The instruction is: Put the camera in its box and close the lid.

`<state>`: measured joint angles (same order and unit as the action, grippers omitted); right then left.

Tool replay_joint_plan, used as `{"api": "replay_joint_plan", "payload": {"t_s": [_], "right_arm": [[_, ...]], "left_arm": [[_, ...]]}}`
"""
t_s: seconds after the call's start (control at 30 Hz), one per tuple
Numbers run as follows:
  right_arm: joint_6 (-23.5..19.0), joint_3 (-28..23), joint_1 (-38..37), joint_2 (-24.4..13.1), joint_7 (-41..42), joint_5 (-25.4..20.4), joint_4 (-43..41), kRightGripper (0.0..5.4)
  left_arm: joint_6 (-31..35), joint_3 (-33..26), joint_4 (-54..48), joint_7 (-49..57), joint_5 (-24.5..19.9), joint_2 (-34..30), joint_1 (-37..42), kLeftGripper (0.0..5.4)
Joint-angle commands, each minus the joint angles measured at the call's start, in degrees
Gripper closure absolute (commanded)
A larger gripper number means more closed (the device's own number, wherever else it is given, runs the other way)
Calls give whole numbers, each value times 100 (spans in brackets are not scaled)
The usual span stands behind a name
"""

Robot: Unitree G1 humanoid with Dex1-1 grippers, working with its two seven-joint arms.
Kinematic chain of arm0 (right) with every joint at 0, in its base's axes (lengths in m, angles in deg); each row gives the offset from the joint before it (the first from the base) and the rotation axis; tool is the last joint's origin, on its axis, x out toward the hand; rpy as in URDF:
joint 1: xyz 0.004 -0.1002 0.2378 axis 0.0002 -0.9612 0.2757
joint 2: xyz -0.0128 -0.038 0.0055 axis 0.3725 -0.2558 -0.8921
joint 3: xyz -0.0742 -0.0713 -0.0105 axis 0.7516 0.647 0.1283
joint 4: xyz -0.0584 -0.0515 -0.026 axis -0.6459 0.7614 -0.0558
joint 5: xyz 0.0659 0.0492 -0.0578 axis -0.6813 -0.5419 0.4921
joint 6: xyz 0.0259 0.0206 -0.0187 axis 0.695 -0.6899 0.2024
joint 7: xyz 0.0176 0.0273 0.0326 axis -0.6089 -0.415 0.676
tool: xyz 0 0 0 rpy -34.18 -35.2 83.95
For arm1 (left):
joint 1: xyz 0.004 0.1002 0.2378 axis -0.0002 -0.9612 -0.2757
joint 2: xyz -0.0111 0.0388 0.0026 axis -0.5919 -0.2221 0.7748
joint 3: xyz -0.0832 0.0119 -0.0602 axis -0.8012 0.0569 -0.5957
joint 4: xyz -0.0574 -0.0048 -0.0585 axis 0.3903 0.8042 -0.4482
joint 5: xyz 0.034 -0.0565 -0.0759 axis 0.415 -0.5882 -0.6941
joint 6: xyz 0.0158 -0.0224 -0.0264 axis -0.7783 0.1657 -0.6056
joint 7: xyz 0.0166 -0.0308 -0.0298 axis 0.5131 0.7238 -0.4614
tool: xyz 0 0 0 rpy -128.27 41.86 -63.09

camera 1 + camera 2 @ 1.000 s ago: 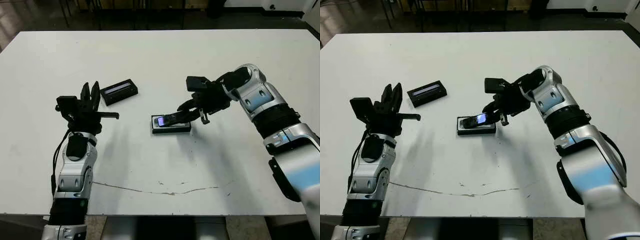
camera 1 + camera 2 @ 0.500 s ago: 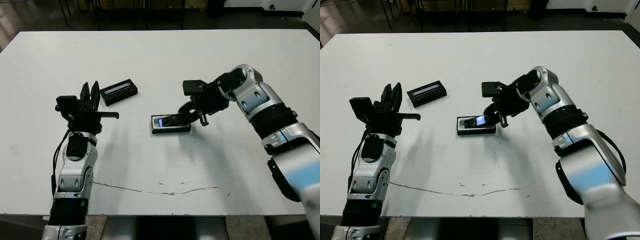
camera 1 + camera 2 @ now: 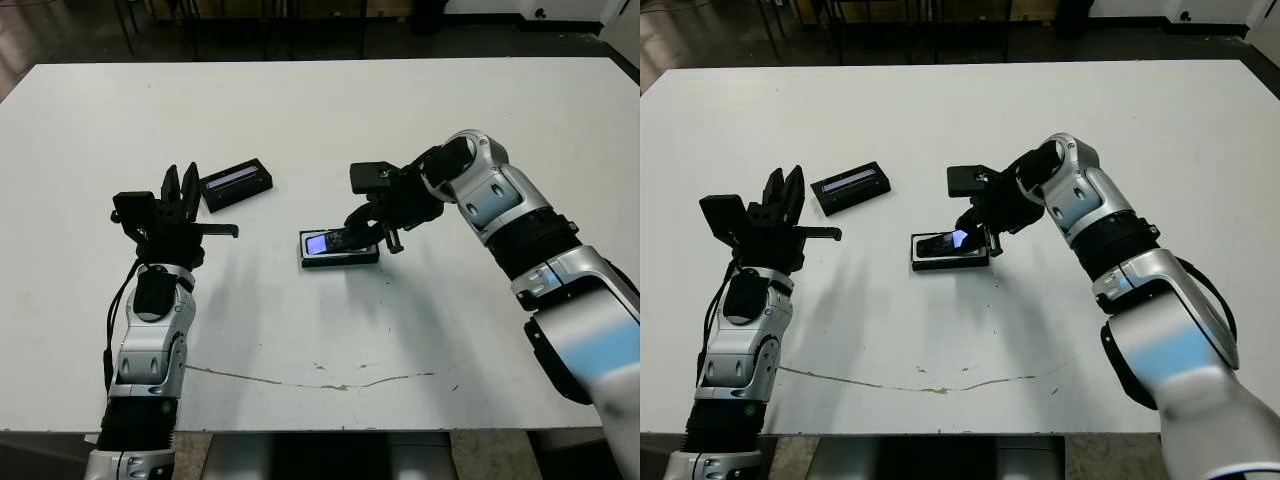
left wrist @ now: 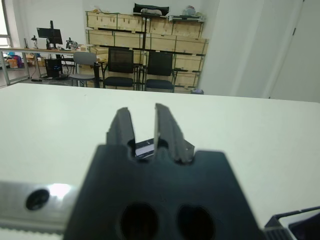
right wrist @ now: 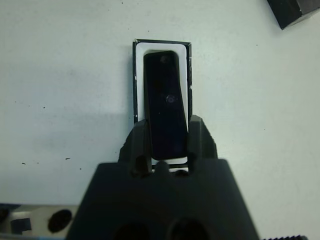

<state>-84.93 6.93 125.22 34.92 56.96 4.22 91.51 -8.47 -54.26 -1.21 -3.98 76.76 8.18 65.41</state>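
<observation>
The box (image 3: 340, 258), a shallow black tray with white lining (image 5: 161, 47), lies at mid table. The glossy black camera (image 5: 166, 105) rests lengthwise inside it, a bright glint on its left end (image 3: 318, 242). My right gripper (image 3: 354, 236) reaches in from the right and is shut on the camera's near end, one finger (image 5: 141, 139) on each side. The lid (image 3: 237, 184), black with a pale strip, lies flat to the box's far left. My left gripper (image 3: 180, 180) stands just left of the lid, fingers up, slightly open and holding nothing; the lid (image 4: 145, 149) shows through their gap.
A thin dark crack line (image 3: 320, 380) runs across the white table (image 3: 330, 110) near its front edge. Beyond the table's far edge, the left wrist view shows chairs (image 4: 120, 67) and wooden crates (image 4: 150, 35).
My right gripper has moved left and lower with the camera, which now lies flatter inside the box. The left arm and the lid have not moved.
</observation>
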Motion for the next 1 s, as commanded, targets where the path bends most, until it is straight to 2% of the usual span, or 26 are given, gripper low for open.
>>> {"api": "replay_joint_plan", "payload": {"t_s": [0.03,0.2,0.3,0.43,0.53,0.6,0.73,0.87,0.97,1.0], "right_arm": [[61,137,-110,239,24,-33,-64,503],[-45,77,-136,256,-12,-78,30,503],[69,9,-59,221,17,-124,151,443],[861,-20,108,121,117,-147,399,350],[1135,-5,270,60,203,-94,543,285],[1183,-58,316,-10,152,-87,527,244],[994,-206,369,-161,14,-94,404,154],[870,-471,325,-311,-104,-239,200,65],[964,-727,288,-472,-268,-372,12,1],[964,-867,270,-496,-296,-497,-2,1]], "left_arm": [[93,-25,53,28,7,6,-72,540],[96,-29,52,33,-3,11,-80,540],[98,-23,47,28,0,11,-82,540],[142,-7,14,58,29,17,-95,540],[171,1,-2,97,61,20,-99,540],[195,-5,-18,108,39,29,-103,540],[107,-23,46,48,-17,33,-97,540],[119,-22,47,45,-12,26,-99,540],[165,-24,30,65,0,21,-101,540],[164,-26,32,63,-1,20,-100,540]]}}
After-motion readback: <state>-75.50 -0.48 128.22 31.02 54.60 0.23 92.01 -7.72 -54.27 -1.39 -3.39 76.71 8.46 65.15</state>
